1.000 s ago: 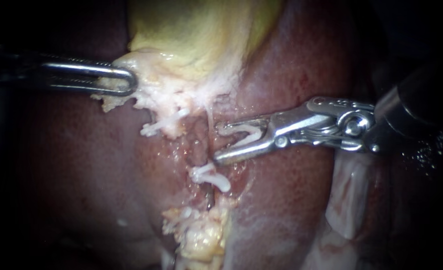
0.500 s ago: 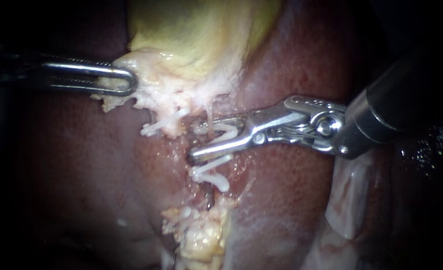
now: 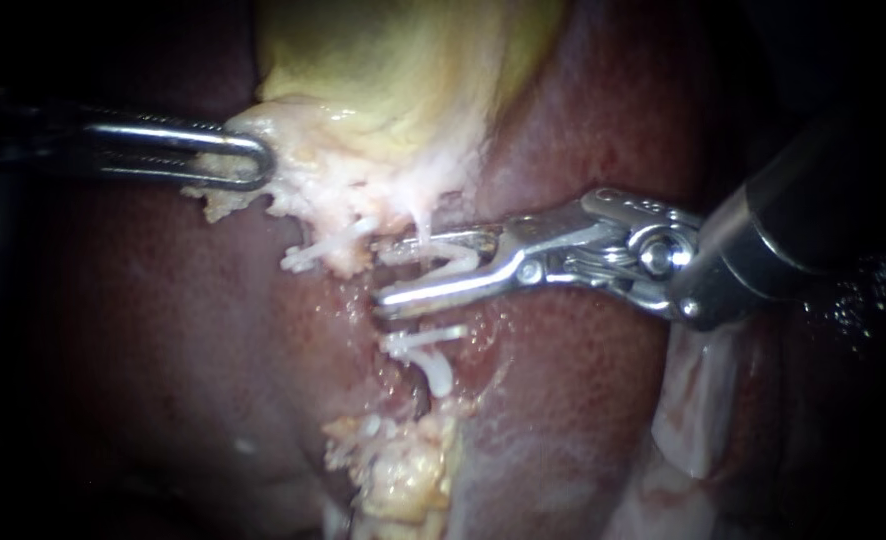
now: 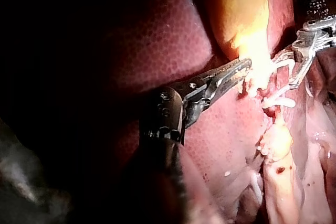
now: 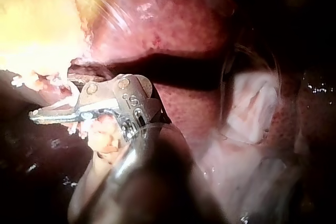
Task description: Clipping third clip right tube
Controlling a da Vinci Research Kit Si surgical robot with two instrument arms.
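The right instrument (image 3: 388, 272) lies across the liver (image 3: 583, 400), its jaws partly closed with a white clip (image 3: 453, 256) gripped between them, straddling the right tube (image 3: 423, 222) just under the gallbladder (image 3: 393, 60). A second clip (image 3: 425, 350) sits on the same tube lower down, near but apart. Another clip (image 3: 318, 250) shows left of the tube. The left instrument (image 3: 258, 162) is clamped on pale tissue (image 3: 313, 180) at the gallbladder's lower edge

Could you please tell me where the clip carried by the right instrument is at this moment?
In the endoscope view, the loaded clip sits mid-frame in the right instrument, just below the gallbladder and its pale tissue, and directly above the lower clip.
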